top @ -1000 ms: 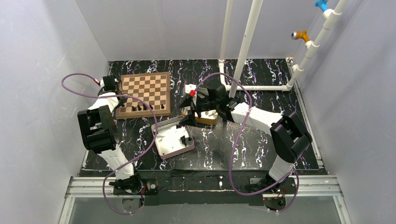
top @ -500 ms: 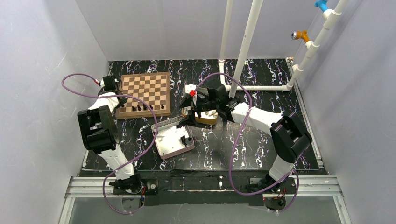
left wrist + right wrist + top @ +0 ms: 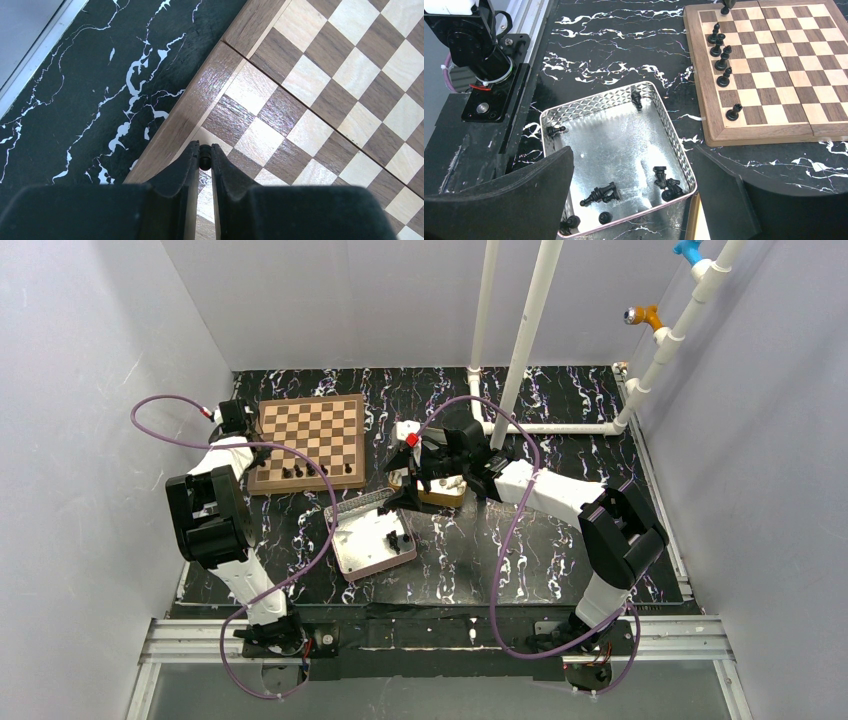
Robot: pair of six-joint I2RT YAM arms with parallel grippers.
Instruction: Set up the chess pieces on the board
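Two robot arms worked over one board [image 3: 794, 65] on a black marbled table [image 3: 624, 50]. The left gripper [image 3: 204, 150] had its fingers pinched almost together on the head of a single black chess piece [image 3: 204, 161], held over an edge square at the board's near left corner, just inside the dark rim; whether its base touched the wood could not be told. About six other chess pieces [image 3: 722, 64] stood in one line along the board's near row, some overlapping too closely for a firm count. The right gripper [image 3: 631, 155] hung with fingers spread wide and nothing between them above one silver tin [image 3: 599, 107], where roughly ten more pieces stood or lay tipped over.
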